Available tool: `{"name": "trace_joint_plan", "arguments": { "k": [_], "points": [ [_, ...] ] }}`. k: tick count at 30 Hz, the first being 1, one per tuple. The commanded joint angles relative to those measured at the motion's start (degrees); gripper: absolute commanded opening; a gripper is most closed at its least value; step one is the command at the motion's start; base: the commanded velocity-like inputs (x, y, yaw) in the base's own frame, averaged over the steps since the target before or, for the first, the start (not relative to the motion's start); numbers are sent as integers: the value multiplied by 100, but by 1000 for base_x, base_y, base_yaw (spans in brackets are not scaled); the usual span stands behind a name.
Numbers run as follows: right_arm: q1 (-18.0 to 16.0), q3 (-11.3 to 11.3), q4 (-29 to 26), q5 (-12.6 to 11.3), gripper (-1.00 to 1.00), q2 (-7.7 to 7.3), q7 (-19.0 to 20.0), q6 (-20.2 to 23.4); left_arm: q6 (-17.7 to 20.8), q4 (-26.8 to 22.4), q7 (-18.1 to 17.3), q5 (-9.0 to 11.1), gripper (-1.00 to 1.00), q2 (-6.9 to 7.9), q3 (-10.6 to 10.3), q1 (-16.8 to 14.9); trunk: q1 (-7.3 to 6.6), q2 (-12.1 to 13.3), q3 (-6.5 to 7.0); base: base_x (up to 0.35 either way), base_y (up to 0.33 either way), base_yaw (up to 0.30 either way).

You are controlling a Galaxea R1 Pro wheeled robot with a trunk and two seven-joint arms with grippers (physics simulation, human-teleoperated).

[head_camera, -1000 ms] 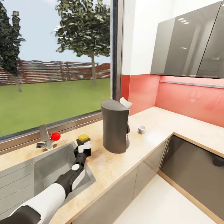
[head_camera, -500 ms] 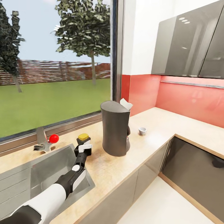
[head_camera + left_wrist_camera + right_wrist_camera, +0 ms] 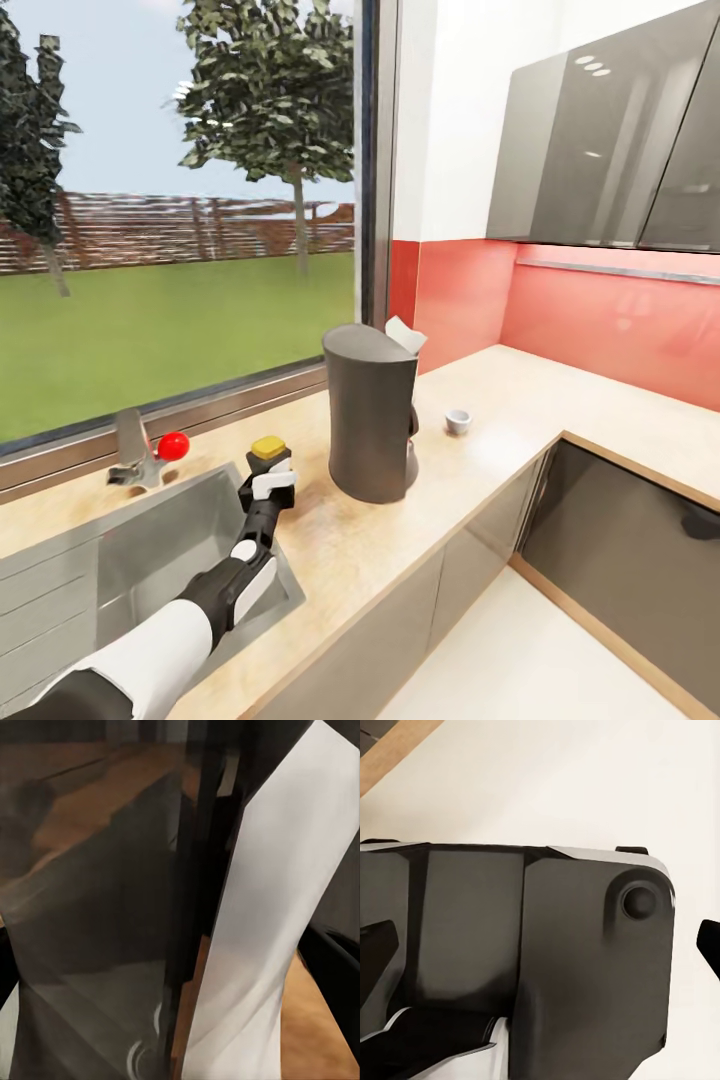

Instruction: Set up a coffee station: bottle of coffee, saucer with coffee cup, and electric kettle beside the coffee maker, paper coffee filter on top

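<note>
My left gripper (image 3: pixel 268 485) is shut on the bottle of coffee (image 3: pixel 268 447), whose yellow cap shows above the fingers, at the sink's right rim and left of the coffee maker (image 3: pixel 372 415). Up close, its dark glass and white label (image 3: pixel 262 907) fill the left wrist view. The tall dark grey coffee maker stands on the kitchen countertop (image 3: pixel 500 390) with the white paper coffee filter (image 3: pixel 403 335) on its top. The small white coffee cup (image 3: pixel 458 421) sits on the counter to its right. My right gripper (image 3: pixel 540 952) is open over the robot's dark base. The saucer and electric kettle are out of view.
A steel sink (image 3: pixel 150 540) lies left of the bottle, with a faucet (image 3: pixel 133 450) and a red knob (image 3: pixel 174 445) behind it under the window. Grey wall cabinets (image 3: pixel 600 140) hang over the corner, where the counter turns right.
The head view shifted slightly at first. My left gripper has sunk a little with the bottle of coffee still in it. The coffee maker, filter and cup have not moved.
</note>
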Motion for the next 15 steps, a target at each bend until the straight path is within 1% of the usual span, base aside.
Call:
{"name": "trace_joint_plan", "arguments": {
  "k": [1, 8, 11, 15],
  "points": [
    [-2, 46, -6, -57, 100, -3, -20, -21, -22, 8, 45, 26, -100, 2, -49, -8, 5, -11, -12, 126, -61, 0],
    [-3, 49, -6, -57, 100, -3, -20, -21, -22, 111, 45, 23, -100, -2, -49, -7, 5, -11, -12, 208, -118, 0],
    [-3, 50, -6, -57, 100, -3, -20, -21, -22, 127, 45, 22, -100, -5, -42, -7, 5, -11, -12, 188, -200, 0],
    [-3, 50, -6, -57, 100, -3, -20, -21, -22, 130, 45, 22, -100, 1, -40, -7, 5, -11, -12, 111, -252, 0]
  ]
}}
